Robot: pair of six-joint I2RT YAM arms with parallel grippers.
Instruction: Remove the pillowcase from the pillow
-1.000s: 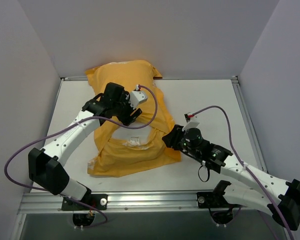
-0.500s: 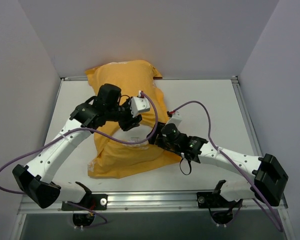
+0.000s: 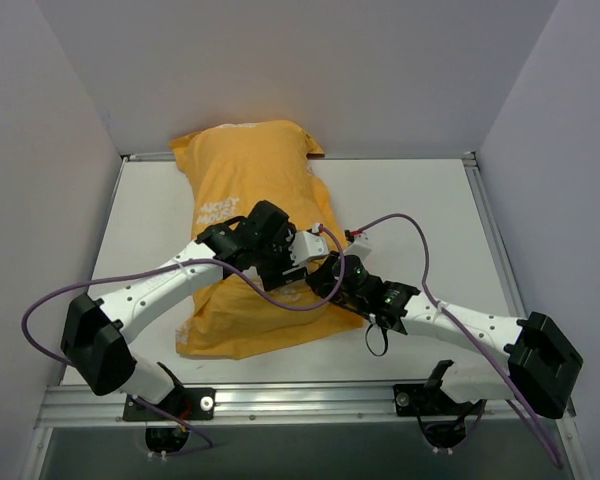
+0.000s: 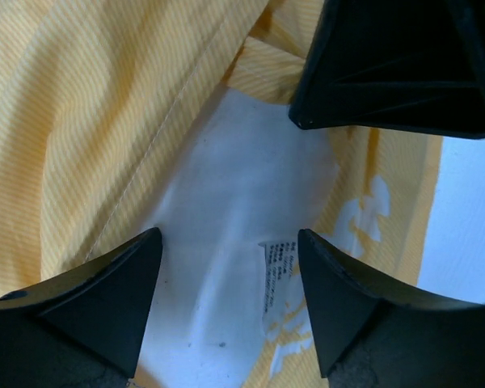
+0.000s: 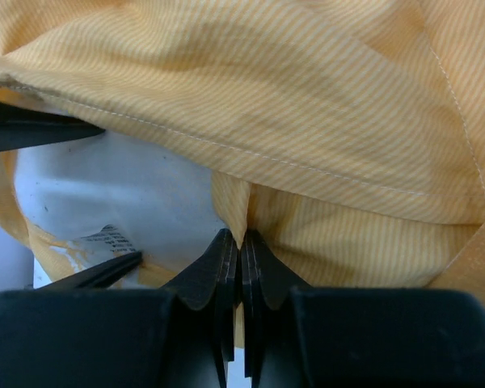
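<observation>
The orange-yellow pillowcase (image 3: 250,190) lies from the back wall toward the front, white lettering facing up. The white pillow (image 4: 218,242) shows through the case's opening, with a small printed tag (image 4: 279,275) on it. My left gripper (image 4: 230,267) is open, its jaws spread over the bare pillow at the opening. My right gripper (image 5: 241,238) is shut on a fold of the pillowcase (image 5: 242,210) at the opening's edge. In the top view both grippers (image 3: 305,270) meet at the case's right front side. The pillow (image 5: 113,190) also shows in the right wrist view.
The white table (image 3: 410,200) has grey walls on three sides and a metal rail (image 3: 280,395) along the front. Purple cables loop from both arms. The right gripper's black body (image 4: 396,65) fills the upper right of the left wrist view.
My left gripper has moved forward and right from the middle of the case to its opening. My right gripper has reached left to the opening and closed on the fabric.
</observation>
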